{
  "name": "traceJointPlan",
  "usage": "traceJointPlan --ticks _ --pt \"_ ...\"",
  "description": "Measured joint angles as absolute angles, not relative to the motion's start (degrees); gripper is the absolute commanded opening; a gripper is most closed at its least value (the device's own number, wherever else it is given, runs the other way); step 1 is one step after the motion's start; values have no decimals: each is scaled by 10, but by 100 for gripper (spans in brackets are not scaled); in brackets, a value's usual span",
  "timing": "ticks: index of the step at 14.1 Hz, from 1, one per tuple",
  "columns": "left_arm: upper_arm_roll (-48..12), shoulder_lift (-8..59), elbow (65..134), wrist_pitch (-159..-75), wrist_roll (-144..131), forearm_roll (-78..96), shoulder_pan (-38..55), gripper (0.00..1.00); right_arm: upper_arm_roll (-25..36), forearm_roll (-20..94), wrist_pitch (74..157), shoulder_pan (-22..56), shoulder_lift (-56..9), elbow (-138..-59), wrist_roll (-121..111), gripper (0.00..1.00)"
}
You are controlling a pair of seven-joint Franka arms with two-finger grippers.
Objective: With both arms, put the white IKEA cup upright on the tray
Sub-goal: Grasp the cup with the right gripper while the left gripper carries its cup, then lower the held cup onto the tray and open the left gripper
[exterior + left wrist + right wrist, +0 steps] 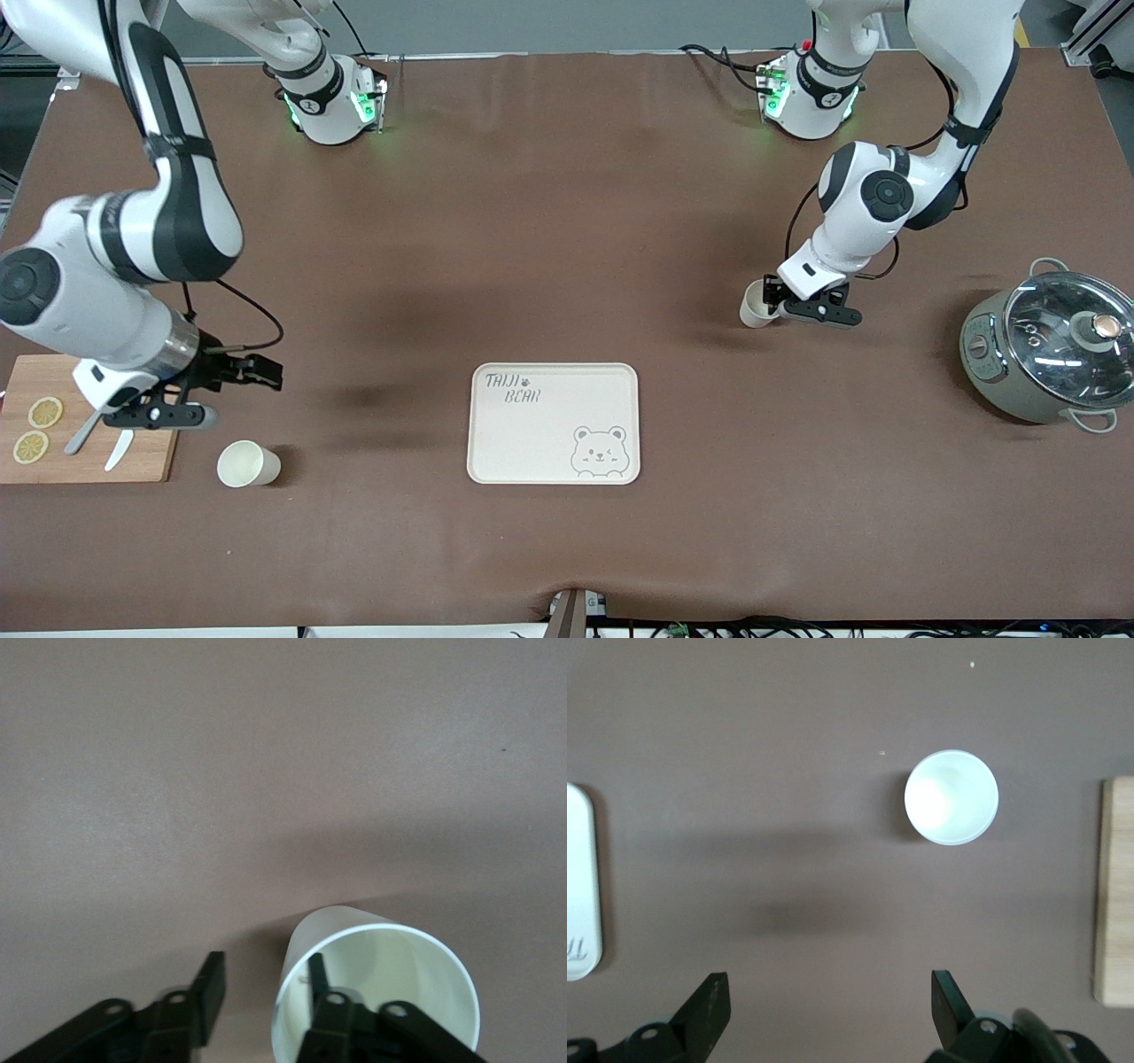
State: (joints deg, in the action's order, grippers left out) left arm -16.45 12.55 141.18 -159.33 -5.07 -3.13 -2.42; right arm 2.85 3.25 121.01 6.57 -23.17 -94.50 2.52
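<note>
The cream tray, printed "TAIJI BEAR" with a bear face, lies mid-table near the front camera; its edge shows in the right wrist view. One white cup stands upright on the table toward the left arm's end. My left gripper is open at its mouth: in the left wrist view one finger is inside the cup, the other outside the wall. A second white cup stands mouth up beside the cutting board. My right gripper is open and empty above the table.
A wooden cutting board with lemon slices and a knife lies at the right arm's end. A grey pot with a glass lid stands at the left arm's end.
</note>
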Motion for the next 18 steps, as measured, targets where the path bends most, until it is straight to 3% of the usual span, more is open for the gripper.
traceJointPlan --ticks 4,7,9,12,14,17,18 --pt "-166 126 1408 -1596 -51 -31 -24 0 31 31 1263 66 -306 -912 -8 100" --pt "-167 135 1363 -1556 -59 -31 -20 0 35 31 1272 64 -357 -865 -34 100" --pt "-168 156 1277 -1450 -99 -31 3 0 37 31 1301 63 -382 -851 -50 100" --pt "-169 239 1086 -1305 -221 -32 82 0 40 30 1332 61 -411 -846 -71 100" --pt "-168 308 981 -1277 -290 -33 128 0 41 30 1345 57 -423 -845 -85 100" --pt "-167 377 895 -1274 -354 -34 170 0 42 30 1352 49 -434 -845 -93 100" --pt "-165 393 871 -1274 -373 -34 181 0 43 30 1358 47 -436 -845 -95 82"
